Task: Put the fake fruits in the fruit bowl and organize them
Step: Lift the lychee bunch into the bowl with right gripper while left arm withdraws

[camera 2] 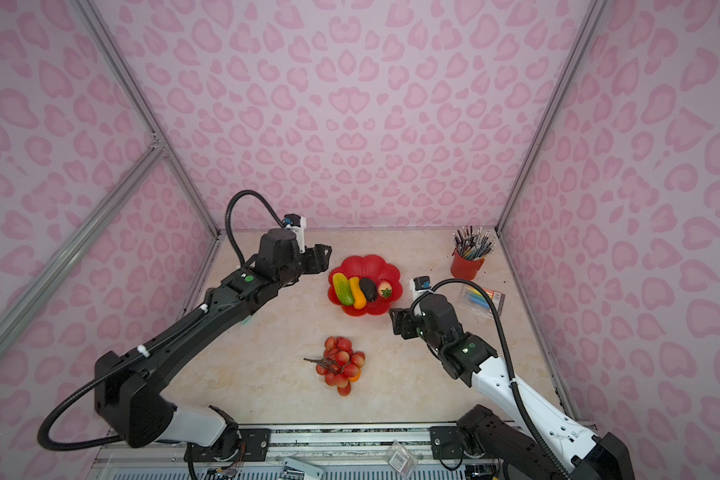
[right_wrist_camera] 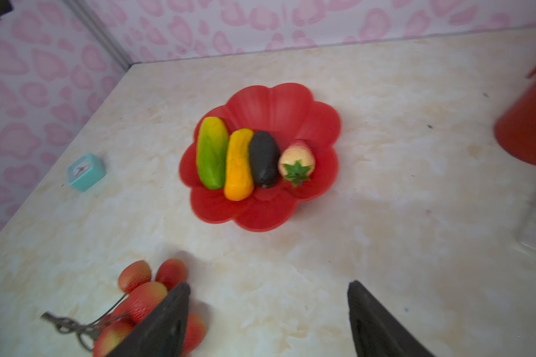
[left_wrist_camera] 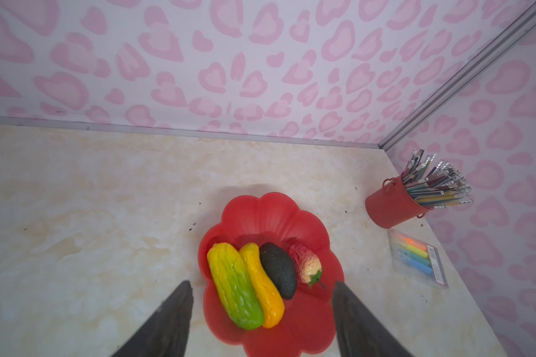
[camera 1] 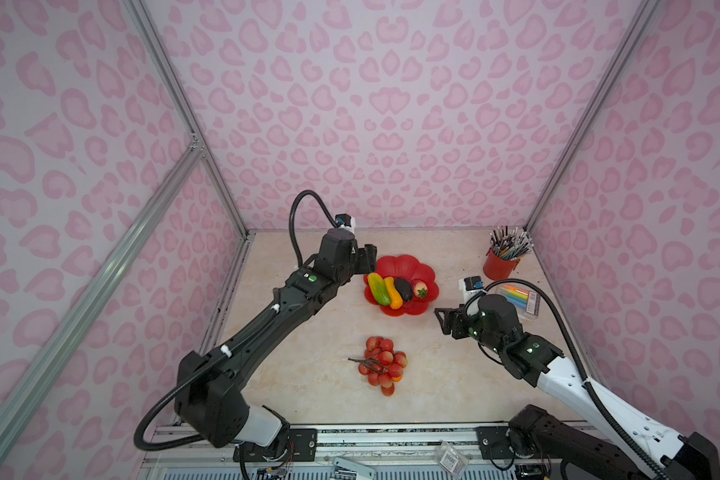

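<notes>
- Black fingers of the left pincer fill the near edge of the left wrist view. They are spread wide and released, with nothing between them.
- In both top views the left arm runs from its base at the lower left diagonally up and to the right. Its wrist is bent so that the left pincer hangs at the upper-left rim of the fruit bowl.
- The right arm rises from the lower right corner and leans up and left. The right pincer points left, just off the bowl's lower-right rim; its jaws are also apart and empty, as the right wrist view shows.
- The bowl sits centre frame on the worktop. Side by side in it lie the yellow-green oblong, the yellow-orange oblong, the avocado and the strawberry.
- The berry cluster lies on the worktop below the bowl, well apart from it. A small orange ball peeks out at the cluster's lower right.
- A red pencil cup stands at the upper right.
</notes>
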Controlling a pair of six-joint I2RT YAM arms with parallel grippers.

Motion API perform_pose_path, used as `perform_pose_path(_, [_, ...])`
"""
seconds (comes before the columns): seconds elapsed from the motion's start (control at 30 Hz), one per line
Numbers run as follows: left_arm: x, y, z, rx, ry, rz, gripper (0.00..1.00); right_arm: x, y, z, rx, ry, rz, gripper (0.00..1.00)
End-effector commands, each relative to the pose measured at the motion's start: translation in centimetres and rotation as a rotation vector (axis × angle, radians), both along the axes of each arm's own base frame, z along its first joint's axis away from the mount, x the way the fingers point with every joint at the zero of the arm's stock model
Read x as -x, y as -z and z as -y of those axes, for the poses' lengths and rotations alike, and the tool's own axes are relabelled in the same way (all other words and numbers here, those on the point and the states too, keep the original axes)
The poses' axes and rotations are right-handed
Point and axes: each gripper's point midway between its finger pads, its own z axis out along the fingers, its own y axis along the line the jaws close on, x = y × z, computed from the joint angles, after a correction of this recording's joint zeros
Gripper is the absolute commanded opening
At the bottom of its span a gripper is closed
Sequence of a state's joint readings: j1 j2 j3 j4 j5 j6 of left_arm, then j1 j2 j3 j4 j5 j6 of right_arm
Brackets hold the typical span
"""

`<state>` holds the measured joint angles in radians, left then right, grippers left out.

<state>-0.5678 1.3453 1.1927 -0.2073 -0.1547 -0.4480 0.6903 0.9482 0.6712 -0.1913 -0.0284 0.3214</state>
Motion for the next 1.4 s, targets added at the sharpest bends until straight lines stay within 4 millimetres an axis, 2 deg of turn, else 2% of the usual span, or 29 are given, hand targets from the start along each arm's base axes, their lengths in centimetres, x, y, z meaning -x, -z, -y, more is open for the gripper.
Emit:
perform_pose_path(0.0, [2.1, 0.3, -4.0, 0.026, -0.125, 0.046, 0.76, 2.7, -1.3, -5.2, 0.067, -0.253, 0.134, 0.79])
perform_pose_path(0.03, [3.1, 0.6, -4.9, 0.047, -0.142, 0.046, 0.77, 3.7, -1.1, -6.6, 0.083, -0.314, 0.151, 0.79])
perform_pose_path(0.17, [7.5, 4.6, -8.4, 0.085, -0.197, 0.000, 0.80, 7.0, 0.5, -11.0, 0.131, -0.514, 0.167, 0.76])
perform_pose_path(0.3, [10.8, 7.2, -11.2, 0.122, -0.257, -0.008, 0.85, 8.6, 2.2, -13.9, 0.196, -0.627, 0.172, 0.75])
perform_pose_path(0.5, [13.9, 8.4, -13.7, 0.164, -0.301, 0.021, 0.94, 9.0, 4.9, -17.4, 0.307, -0.718, 0.117, 0.70])
perform_pose_path(0.7, [15.9, 8.0, -16.1, 0.188, -0.368, 0.060, 0.98, 8.6, 7.8, -20.3, 0.338, -0.767, 0.086, 0.59])
perform_pose_path(0.93, [17.5, 8.0, -17.7, 0.206, -0.413, 0.079, 1.00, 7.7, 11.0, -22.1, 0.377, -0.768, 0.042, 0.48])
perform_pose_path(1.03, [17.8, 7.9, -18.2, 0.212, -0.428, 0.088, 1.00, 7.4, 12.0, -22.6, 0.386, -0.764, 0.031, 0.35])
perform_pose_path(1.23, [18.3, 7.8, -18.9, 0.224, -0.456, 0.096, 1.00, 6.0, 10.7, -22.2, 0.401, -0.693, 0.067, 0.02])
perform_pose_path(1.37, [18.2, 7.6, -19.0, 0.235, -0.461, 0.106, 1.00, 5.2, 9.0, -21.1, 0.373, -0.637, 0.078, 0.00])
